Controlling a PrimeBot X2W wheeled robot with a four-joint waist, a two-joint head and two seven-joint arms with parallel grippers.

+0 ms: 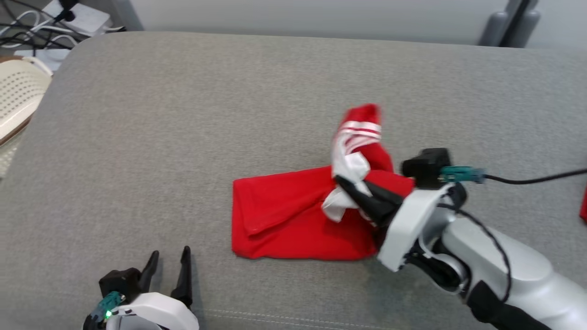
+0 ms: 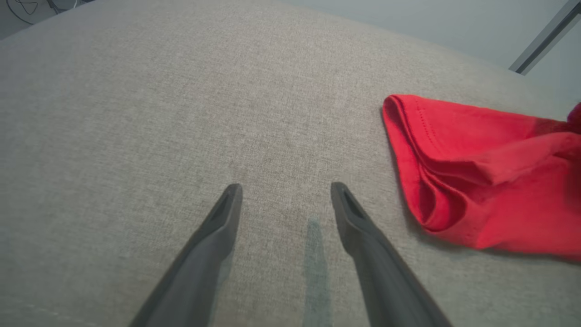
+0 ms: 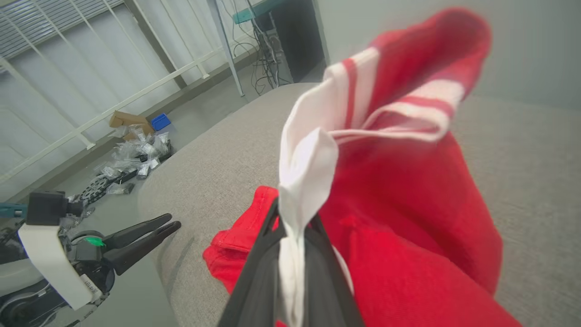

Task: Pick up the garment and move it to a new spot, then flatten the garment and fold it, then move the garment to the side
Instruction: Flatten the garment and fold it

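In the head view we see the garment (image 1: pixel 284 215), red with white stripes, lying near the middle of the grey couch (image 1: pixel 183 137). Its left part lies flat and doubled, and its right end is raised in a bunch; the right gripper (image 1: pixel 343 182) is clamped on that white-trimmed end. The left gripper (image 1: pixel 170 256) hovers near the front edge, jaws spread and empty, well apart from the cloth. We judge the fold begun but unfinished; the move to the side is not yet done.

In the left wrist view the left gripper (image 2: pixel 286 190) stands wide over bare couch; the garment (image 2: pixel 476 172) lies off to the right, its layers stacked along a rounded hem.

In the right wrist view the right gripper (image 3: pixel 295 222) pinches a white strip; red cloth with white bands rises beyond it, blurred at the top.
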